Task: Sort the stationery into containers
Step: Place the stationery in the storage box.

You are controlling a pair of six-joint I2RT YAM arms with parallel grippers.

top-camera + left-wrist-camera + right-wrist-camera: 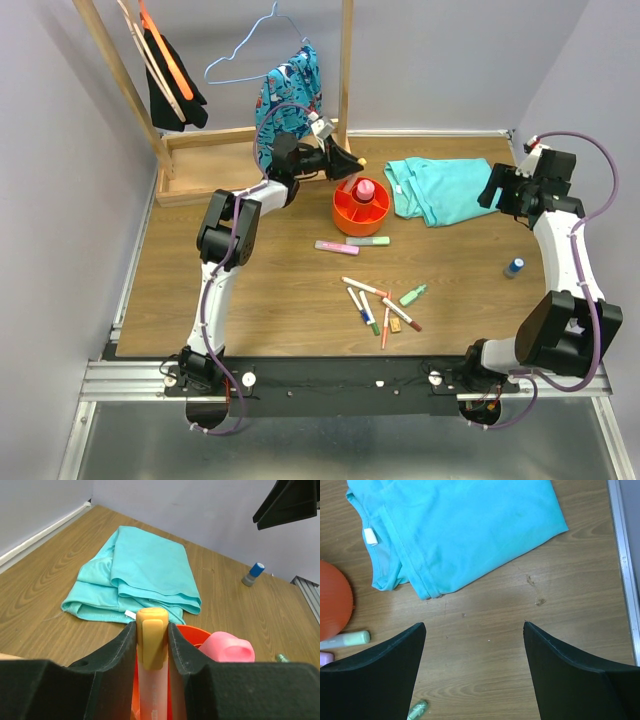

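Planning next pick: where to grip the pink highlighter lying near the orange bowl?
Mid-barrel of the pink highlighter, down from above. It lies flat, long axis left-right, so close across its width; avoid its right end, where the green highlighter sits close.

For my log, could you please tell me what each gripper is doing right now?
Left gripper: shut on a yellow-capped highlighter.
Right gripper: open, holding nothing.
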